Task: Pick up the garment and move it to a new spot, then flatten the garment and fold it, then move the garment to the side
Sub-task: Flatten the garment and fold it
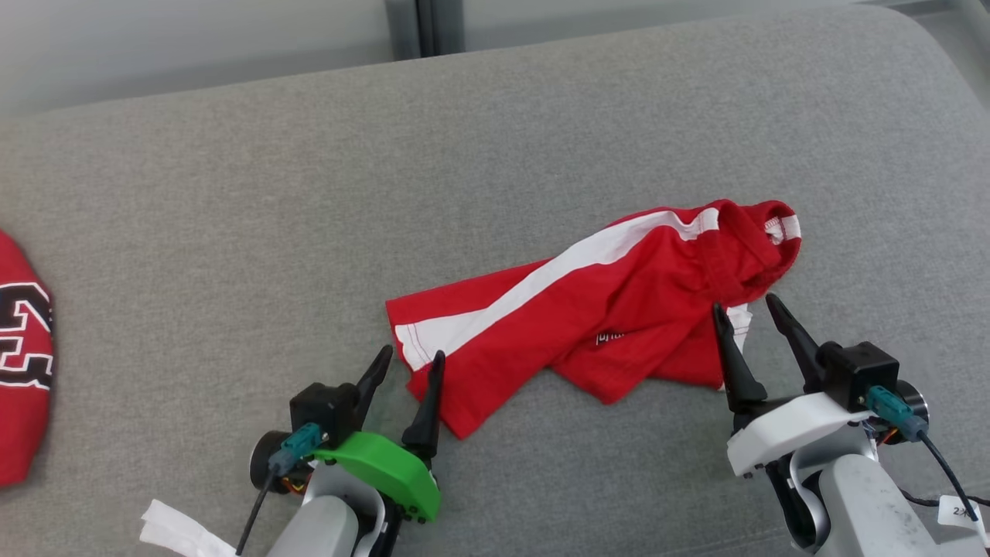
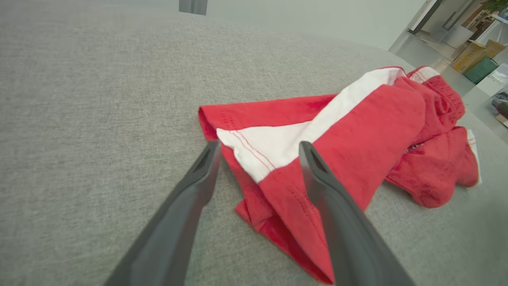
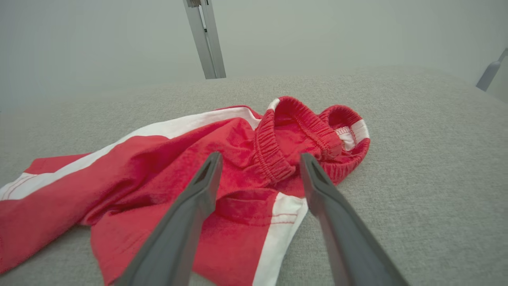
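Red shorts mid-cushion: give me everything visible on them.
The red shorts look like soft, matte fabric, with a white side stripe down each leg, a gathered elastic waistband, stitched hems and small unreadable white lettering. They lie crumpled and partly folded on the grey cushion, waistband to the robot's right, one leg stretched left. The open left gripper straddles that leg's hem corner; the open right gripper sits below the waistband end. Contact is unclear.

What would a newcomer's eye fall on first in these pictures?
A crumpled red cloth with white stripes lies in the middle of the grey cushion, the left gripper at its hem and the right gripper at its elastic waistband, both with fingers spread. A red jersey with black-and-white lettering shows at the left edge.
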Motion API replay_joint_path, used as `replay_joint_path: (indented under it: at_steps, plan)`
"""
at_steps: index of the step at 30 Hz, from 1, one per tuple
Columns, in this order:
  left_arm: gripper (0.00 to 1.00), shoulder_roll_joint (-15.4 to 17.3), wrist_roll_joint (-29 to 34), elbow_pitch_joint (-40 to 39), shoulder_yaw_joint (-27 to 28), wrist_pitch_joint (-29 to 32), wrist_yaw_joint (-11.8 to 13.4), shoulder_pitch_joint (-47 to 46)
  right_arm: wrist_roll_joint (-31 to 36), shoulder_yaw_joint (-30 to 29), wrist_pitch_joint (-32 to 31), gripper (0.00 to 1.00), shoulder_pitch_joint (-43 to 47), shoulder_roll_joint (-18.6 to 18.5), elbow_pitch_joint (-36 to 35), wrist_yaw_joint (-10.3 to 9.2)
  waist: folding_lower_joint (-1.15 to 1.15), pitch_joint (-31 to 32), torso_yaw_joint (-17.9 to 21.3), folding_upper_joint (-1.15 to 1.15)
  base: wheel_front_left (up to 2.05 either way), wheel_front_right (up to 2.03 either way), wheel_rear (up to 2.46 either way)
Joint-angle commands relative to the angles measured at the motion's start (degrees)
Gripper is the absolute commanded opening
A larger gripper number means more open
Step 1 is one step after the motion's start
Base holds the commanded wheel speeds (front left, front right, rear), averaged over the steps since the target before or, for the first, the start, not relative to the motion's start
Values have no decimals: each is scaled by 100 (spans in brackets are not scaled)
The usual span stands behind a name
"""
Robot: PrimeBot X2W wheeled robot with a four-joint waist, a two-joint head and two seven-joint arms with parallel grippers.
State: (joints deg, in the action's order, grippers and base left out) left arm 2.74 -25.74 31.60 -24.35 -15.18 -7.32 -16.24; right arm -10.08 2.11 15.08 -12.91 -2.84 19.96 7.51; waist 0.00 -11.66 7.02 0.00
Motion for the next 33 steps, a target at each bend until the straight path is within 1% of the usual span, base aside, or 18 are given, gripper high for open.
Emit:
replay_joint_path:
  at_steps: [1,6,20,25,29,30,31,32,33]
  plan:
    - [100,31,-48,44,-66,5,-23,-118,-17,-16,13,100,-66,-16,-30,-4,0,-164,149,0,0,0,0]
    - [100,32,-141,125,-135,5,-19,-131,-13,-58,13,100,-67,-16,-28,-4,0,-209,141,0,0,0,0]
    - [100,31,-109,-123,-313,5,-20,-134,-53,19,13,100,-105,-16,47,-4,0,-164,98,0,0,0,0]
    - [100,77,-60,-45,-408,4,-20,-260,-52,51,13,100,-67,-16,38,-4,0,-172,130,0,0,0,0]
    - [100,72,-136,94,-358,5,-21,-367,24,55,13,100,-92,-16,28,-4,0,-189,152,0,0,0,0]
    - [82,71,-147,135,-312,5,-21,-406,23,51,13,100,-101,-17,29,-4,0,-191,159,0,0,0,0]
    - [50,69,-138,161,-291,5,-21,-435,23,51,13,100,-110,-17,30,-4,0,-191,166,0,0,0,0]
    - [33,65,-127,183,-250,4,-21,-463,22,50,13,100,-124,-16,32,-4,0,-192,173,0,0,0,0]
    - [9,63,-116,198,-224,5,-21,-482,20,46,13,100,-136,-16,34,-4,0,-191,177,0,0,0,0]
